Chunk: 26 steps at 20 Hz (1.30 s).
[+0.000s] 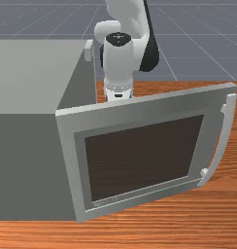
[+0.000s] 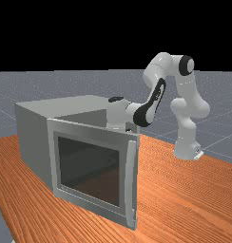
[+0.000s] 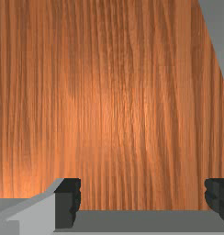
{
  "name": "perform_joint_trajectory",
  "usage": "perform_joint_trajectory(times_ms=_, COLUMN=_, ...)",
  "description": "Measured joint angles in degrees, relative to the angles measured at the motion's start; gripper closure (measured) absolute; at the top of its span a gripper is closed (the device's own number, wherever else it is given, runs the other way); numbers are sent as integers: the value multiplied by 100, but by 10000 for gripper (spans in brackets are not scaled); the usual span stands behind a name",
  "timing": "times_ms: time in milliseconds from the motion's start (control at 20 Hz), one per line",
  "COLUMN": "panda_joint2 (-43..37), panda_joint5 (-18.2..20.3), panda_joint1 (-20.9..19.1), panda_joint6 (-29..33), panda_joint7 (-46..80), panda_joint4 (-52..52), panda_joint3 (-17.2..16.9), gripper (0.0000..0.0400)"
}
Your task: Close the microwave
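Note:
The grey microwave stands at the front view's left, its door swung wide open, with a dark window and a curved handle at the free edge. My gripper points down behind the door, its fingers hidden there by the door panel. In the far view the hand of the gripper is likewise behind the door, beside the microwave body. In the wrist view the gripper has its fingers wide apart, nothing held between them, and a grey strip lies beneath the fingertips.
Orange-brown table wood spreads below my hand. A grey surface cuts into the wrist view, slanting across its corner. The arm's base stands on the table at the far view's right.

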Motion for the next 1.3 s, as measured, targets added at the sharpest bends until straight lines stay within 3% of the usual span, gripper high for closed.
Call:
perform_joint_trajectory(times_ms=50, panda_joint2=0, panda_joint5=0, panda_joint1=0, panda_joint6=0, panda_joint7=0, panda_joint4=0, panda_joint3=0, gripper=157)
perform_joint_trajectory(times_ms=100, panda_joint2=0, panda_joint5=0, panda_joint1=0, panda_joint6=0, panda_joint7=0, panda_joint4=0, panda_joint3=0, gripper=252)
perform_joint_trajectory(times_ms=150, panda_joint2=0, panda_joint5=0, panda_joint1=0, panda_joint6=0, panda_joint7=0, panda_joint4=0, panda_joint3=0, gripper=310)
perform_joint_trajectory(times_ms=250, panda_joint2=0, panda_joint5=0, panda_joint1=0, panda_joint6=0, panda_joint7=0, panda_joint4=0, panda_joint3=0, gripper=367)
perform_joint_trajectory(times_ms=300, panda_joint2=14, panda_joint5=-1, panda_joint1=-2, panda_joint6=-9, panda_joint7=-14, panda_joint4=24, panda_joint3=2, gripper=223)
perform_joint_trajectory(times_ms=350, panda_joint2=30, panda_joint5=-2, panda_joint1=-3, panda_joint6=-19, panda_joint7=-22, panda_joint4=50, panda_joint3=4, gripper=135)
perform_joint_trajectory(times_ms=400, panda_joint2=54, panda_joint5=-3, panda_joint1=-5, panda_joint6=-34, panda_joint7=-34, panda_joint4=88, panda_joint3=6, gripper=82)
perform_joint_trajectory(times_ms=500, panda_joint2=48, panda_joint5=0, panda_joint1=-1, panda_joint6=10, panda_joint7=-5, panda_joint4=79, panda_joint3=1, gripper=30)
perform_joint_trajectory(times_ms=700, panda_joint2=-177, panda_joint5=0, panda_joint1=-1, panda_joint6=-106, panda_joint7=-5, panda_joint4=43, panda_joint3=0, gripper=4)
perform_joint_trajectory(times_ms=1300, panda_joint2=-654, panda_joint5=-1, panda_joint1=-7, panda_joint6=-800, panda_joint7=-44, panda_joint4=290, panda_joint3=6, gripper=0)
